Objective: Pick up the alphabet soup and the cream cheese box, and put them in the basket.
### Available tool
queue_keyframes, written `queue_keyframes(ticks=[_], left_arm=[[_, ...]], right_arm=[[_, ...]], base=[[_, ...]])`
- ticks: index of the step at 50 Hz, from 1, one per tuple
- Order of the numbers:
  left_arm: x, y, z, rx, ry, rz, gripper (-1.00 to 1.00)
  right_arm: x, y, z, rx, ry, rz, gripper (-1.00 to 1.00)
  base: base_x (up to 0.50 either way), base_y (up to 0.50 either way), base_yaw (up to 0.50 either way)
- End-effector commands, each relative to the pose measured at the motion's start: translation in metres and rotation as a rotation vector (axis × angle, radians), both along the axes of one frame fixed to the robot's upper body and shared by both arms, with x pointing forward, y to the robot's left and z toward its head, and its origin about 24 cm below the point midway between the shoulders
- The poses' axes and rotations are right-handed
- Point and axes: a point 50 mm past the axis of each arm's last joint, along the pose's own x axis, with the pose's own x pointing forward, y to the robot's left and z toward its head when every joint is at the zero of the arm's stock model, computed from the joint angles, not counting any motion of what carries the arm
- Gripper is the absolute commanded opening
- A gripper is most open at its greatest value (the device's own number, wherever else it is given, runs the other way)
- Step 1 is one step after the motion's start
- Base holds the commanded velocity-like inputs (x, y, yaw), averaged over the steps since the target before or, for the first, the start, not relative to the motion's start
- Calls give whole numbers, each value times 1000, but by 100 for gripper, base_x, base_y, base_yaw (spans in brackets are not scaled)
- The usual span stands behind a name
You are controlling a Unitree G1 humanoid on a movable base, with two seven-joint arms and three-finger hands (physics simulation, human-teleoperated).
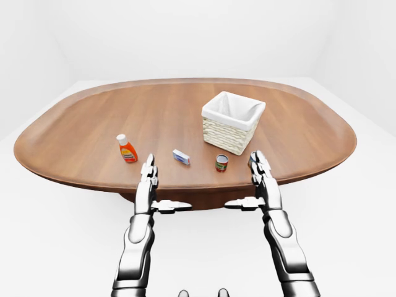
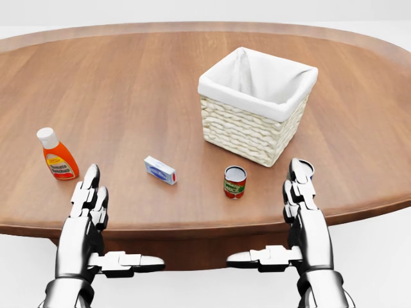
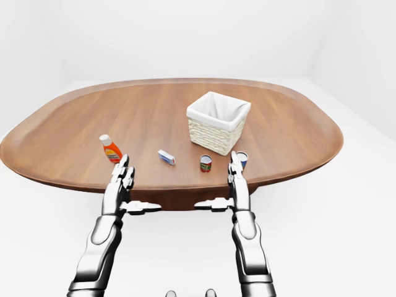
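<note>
Both robot hands hover at the near edge of an oval wooden table (image 2: 128,83), fingers stretched flat, thumbs pointing inward, grasping nothing. The alphabet soup can (image 2: 235,181) stands upright just beyond the right hand (image 2: 300,192). The cream cheese box (image 2: 160,170) lies right of the left hand (image 2: 90,199). The basket (image 2: 253,131) sits beyond the can. An orange bottle (image 2: 58,156) stands just beyond the left hand.

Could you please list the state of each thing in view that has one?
Sauce can: upright on the table, not in the basket.
Cream cheese box: lying flat on the table.
Basket: upright, nothing visible inside.
Orange bottle: upright, capped.
Soup can: upright, partly hidden behind the right hand.
Left hand: open, holding nothing.
Right hand: open, holding nothing.
</note>
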Motion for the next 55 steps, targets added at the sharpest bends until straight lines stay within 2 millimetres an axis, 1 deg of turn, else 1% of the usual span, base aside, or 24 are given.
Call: queue_keyframes(ticks=[1, 12, 23, 31, 42, 46, 55], left_arm=[[0, 6, 0, -1, 1, -2, 100], [0, 6, 0, 1, 0, -4, 100], [0, 6, -1, 2, -2, -8, 100], [-1, 5, 0, 2, -3, -12, 100], [-1, 5, 0, 2, -5, -16, 100], [-1, 5, 1, 3, -5, -17, 100], [-1, 5, 0, 4, -5, -19, 100]], right_arm=[[0, -8, 3, 1, -24, -9, 100], [-2, -7, 7, 12, -43, 4, 100], [-2, -6, 8, 12, -38, 8, 100], [0, -7, 5, 15, -22, 3, 100], [4, -10, 4, -9, -7, -27, 100], [2, -10, 7, -17, -19, -29, 100], [3, -9, 7, -23, -18, -28, 100]], base=[[0, 0, 0], [0, -2, 0], [0, -50, 0], [0, -49, 0], [0, -2, 0], [43, -2, 0], [50, -3, 0]])
